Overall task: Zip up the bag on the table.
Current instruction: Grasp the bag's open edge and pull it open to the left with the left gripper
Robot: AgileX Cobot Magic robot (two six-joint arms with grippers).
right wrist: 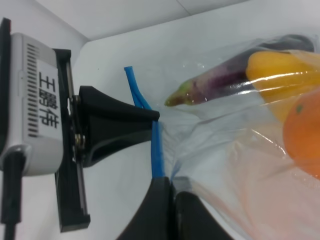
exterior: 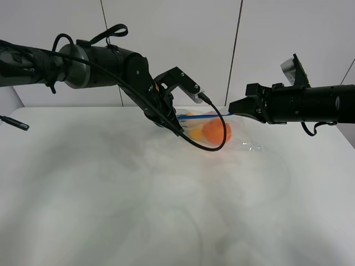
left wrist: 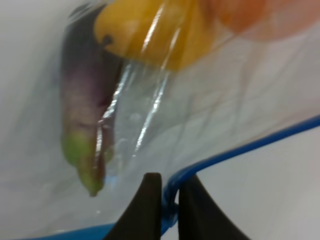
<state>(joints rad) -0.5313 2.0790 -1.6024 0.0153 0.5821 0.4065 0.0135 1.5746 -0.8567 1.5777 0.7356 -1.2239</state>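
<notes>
Closest to the lens, left wrist view: two black fingertips of my left gripper [left wrist: 170, 202], jaws drawn narrow, with the blue zip strip [left wrist: 250, 146] running down into the slit between them. Reading: pinched on the strip. Beyond the tips, through the clear film of the bag [left wrist: 215, 100]: purple eggplant [left wrist: 82, 95], its green stem end toward my fingertips, and a yellow fruit [left wrist: 150, 35] touching it. View is soft; fine detail not readable.

Right wrist view: my right gripper [right wrist: 172, 200] has its tips pressed together, with no gap that I can see. The strip ends right where they meet, along with a fold of clear film. Reading: clamped on the bag's zip edge. Further along the same strip, one black finger of my left gripper touches it from the side. A grey housing [right wrist: 35, 100] with printed characters sits behind that finger. Orange [right wrist: 305, 135] lies just beside the yellow fruit inside the bag.

High view: bag lies on the white table [exterior: 138, 205], toward its far edge, between my two arms. Left gripper comes down onto the strip near its left end. Right gripper reaches in level from the right to the other end. Strip spans from one grip to the other, across the top of the fruit. Whether its tracks are joined, I cannot tell.
</notes>
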